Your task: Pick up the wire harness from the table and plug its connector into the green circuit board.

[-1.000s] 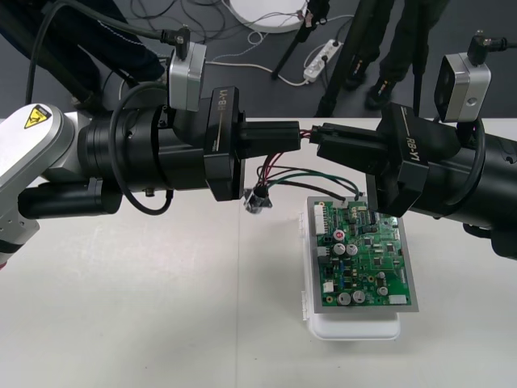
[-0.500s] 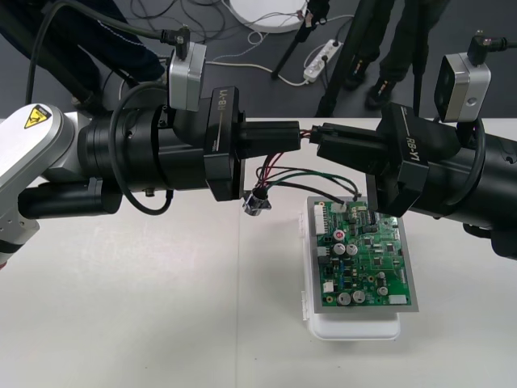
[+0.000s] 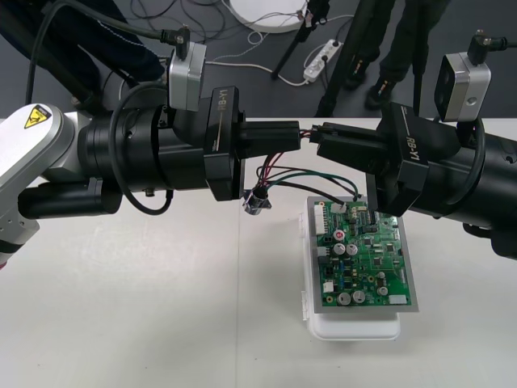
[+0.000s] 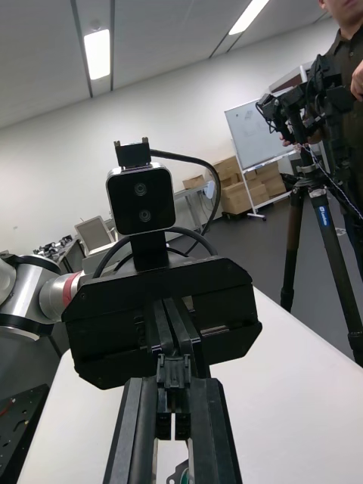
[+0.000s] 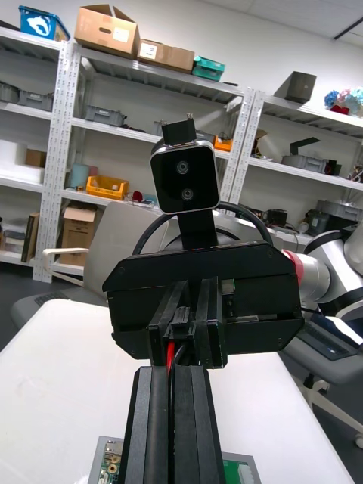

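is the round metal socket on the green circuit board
No, the round metal socket hangs left of the green circuit board.

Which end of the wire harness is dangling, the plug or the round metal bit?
The round metal socket: it hangs free on the wires below the left gripper. The black plug is held up high, between that gripper and the right gripper.

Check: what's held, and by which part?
The wire harness, by both: left gripper shut on the wires just behind the plug, right gripper shut on the plug. The socket hangs free.
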